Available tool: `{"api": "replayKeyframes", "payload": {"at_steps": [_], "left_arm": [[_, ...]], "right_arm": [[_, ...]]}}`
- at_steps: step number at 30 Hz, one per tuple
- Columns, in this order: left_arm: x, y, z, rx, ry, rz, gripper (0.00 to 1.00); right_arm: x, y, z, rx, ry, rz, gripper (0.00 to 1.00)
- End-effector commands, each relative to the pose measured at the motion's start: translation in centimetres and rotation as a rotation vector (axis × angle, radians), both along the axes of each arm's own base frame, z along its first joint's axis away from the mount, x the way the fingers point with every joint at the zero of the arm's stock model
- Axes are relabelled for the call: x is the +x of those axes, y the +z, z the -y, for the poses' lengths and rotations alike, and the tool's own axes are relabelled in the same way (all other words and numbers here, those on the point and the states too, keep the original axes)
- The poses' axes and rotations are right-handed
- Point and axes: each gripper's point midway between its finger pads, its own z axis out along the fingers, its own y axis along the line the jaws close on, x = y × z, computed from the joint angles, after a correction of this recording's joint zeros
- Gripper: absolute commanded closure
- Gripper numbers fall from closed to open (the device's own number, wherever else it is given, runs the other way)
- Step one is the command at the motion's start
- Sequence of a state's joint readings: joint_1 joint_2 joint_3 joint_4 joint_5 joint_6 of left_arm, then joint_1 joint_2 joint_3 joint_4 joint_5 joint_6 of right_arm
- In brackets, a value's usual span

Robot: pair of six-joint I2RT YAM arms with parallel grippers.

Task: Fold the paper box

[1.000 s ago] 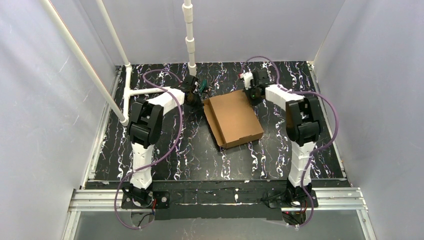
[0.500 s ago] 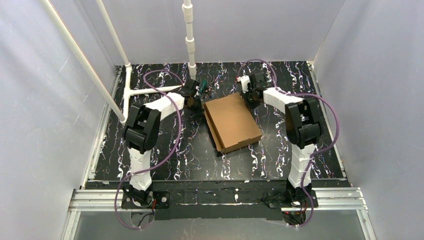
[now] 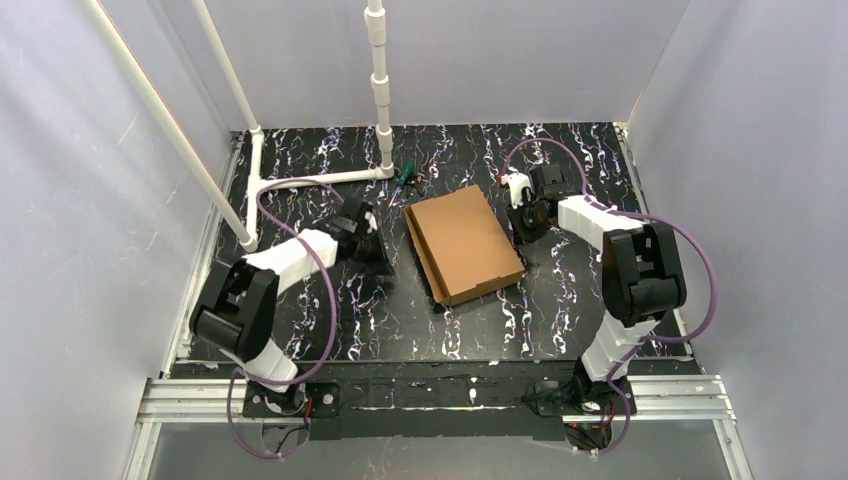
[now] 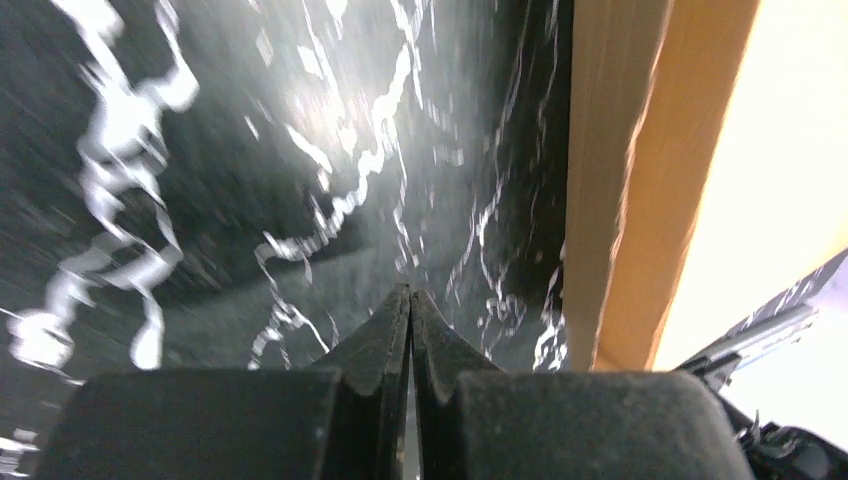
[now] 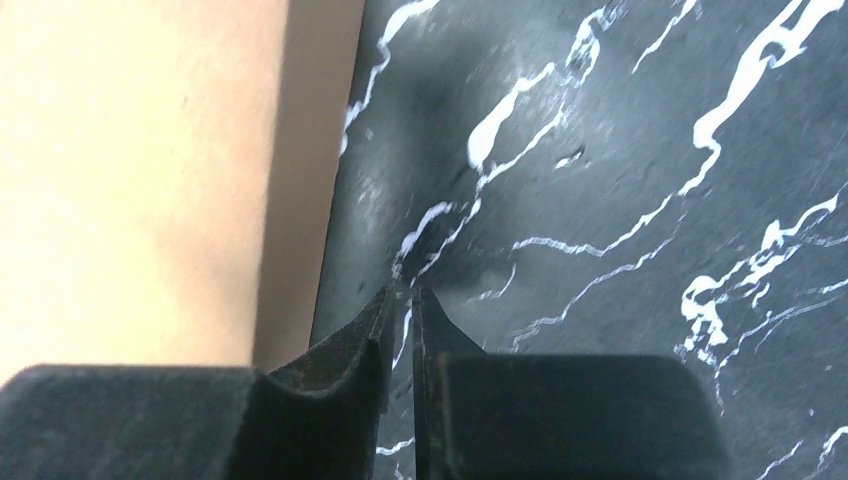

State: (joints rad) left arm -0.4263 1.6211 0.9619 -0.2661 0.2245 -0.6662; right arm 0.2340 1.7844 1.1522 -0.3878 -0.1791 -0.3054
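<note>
arms: left arm (image 3: pixel 290 258) and right arm (image 3: pixel 588 214), white shells, black joint housings | cables: purple cable (image 3: pixel 333 305) looped along each | grippers: left gripper (image 4: pixel 410 300), right gripper (image 5: pixel 400 295), matte black tapered fingers | bases (image 3: pixel 275 395): black plates

The paper box (image 3: pixel 462 243), plain brown corrugated cardboard, is lying flat and closed near the middle of the black marbled table (image 3: pixel 560 300), lid facing up. It is sitting skewed to the table edges, showing a layered side wall along its left long edge.
</note>
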Motion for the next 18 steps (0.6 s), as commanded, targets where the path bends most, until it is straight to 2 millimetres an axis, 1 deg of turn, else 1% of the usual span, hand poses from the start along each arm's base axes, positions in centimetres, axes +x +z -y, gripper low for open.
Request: {"api": "replayKeyframes", "payload": {"at_steps": [1, 4, 7, 10, 13, 16, 18], "left_arm": [[-6.0, 0.4, 3.4, -0.112, -0.03, -0.08, 1.0], [-8.7, -0.7, 4.6, -0.115, 0.002, -0.128, 1.0], [-10.3, -1.7, 6.2, -0.132, 0.028, -0.179, 1.0], [-10.9, -2.0, 8.1, -0.155, 0.032, -0.195, 1.0], [-11.0, -2.0, 9.4, -0.167, 0.032, -0.197, 1.0], [-11.1, -2.1, 10.1, -0.161, 0.03, -0.198, 1.0], [-11.1, -2.3, 10.3, -0.162, 0.031, -0.202, 1.0]], "right_arm": [[-0.7, 1.8, 0.1, 0.008, 0.011, 0.058, 0.81], [-1.1, 1.8, 0.3, 0.009, 0.004, 0.06, 0.82], [-1.6, 1.4, 0.3, 0.012, 0.004, 0.045, 0.83], [-2.0, 1.4, 0.5, 0.005, 0.004, 0.044, 0.83], [-2.7, 1.7, 0.7, -0.001, 0.011, 0.051, 0.83], [-3.6, 1.6, 1.4, -0.029, 0.018, 0.06, 0.83], [-4.6, 1.4, 1.9, -0.041, 0.02, 0.057, 0.83]]}}
